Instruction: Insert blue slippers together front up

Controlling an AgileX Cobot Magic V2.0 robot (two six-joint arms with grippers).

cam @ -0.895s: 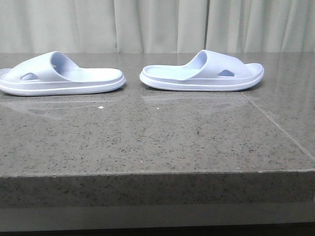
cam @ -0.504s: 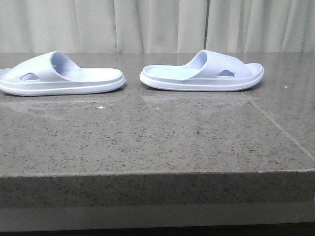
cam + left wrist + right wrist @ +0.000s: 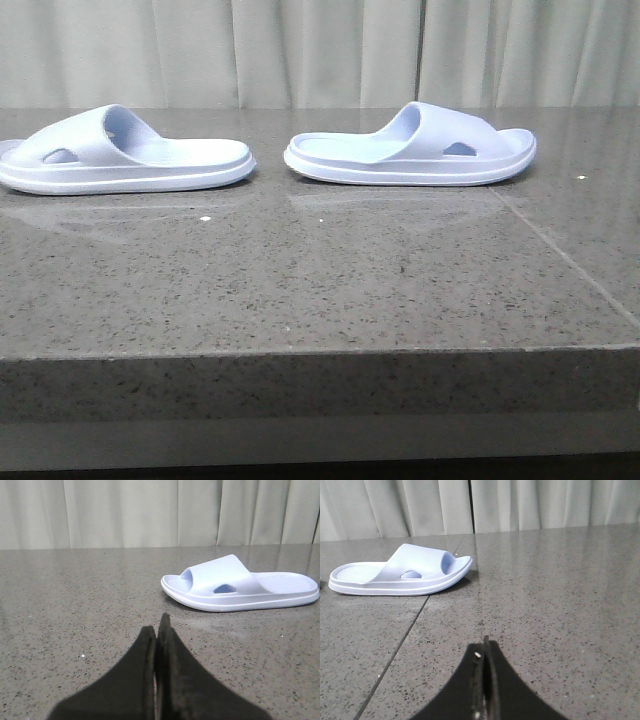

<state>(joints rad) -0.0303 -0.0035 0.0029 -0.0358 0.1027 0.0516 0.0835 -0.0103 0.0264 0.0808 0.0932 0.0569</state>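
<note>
Slippers: left slipper (image 3: pixel 125 155) and right slipper (image 3: pixel 410 148) are lying upper frame, heels facing, apart.
Left gripper (image 3: pixel 158 630): clenched, empty.
Right gripper (image 3: pixel 485 650): clenched, empty.
Tip: open wide, approach each strap squarely.

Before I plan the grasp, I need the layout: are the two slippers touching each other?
No, a strip of bare table separates the left slipper from the right slipper.

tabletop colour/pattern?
Dark grey speckled stone tabletop, glossy; clearest in the front view.
</note>
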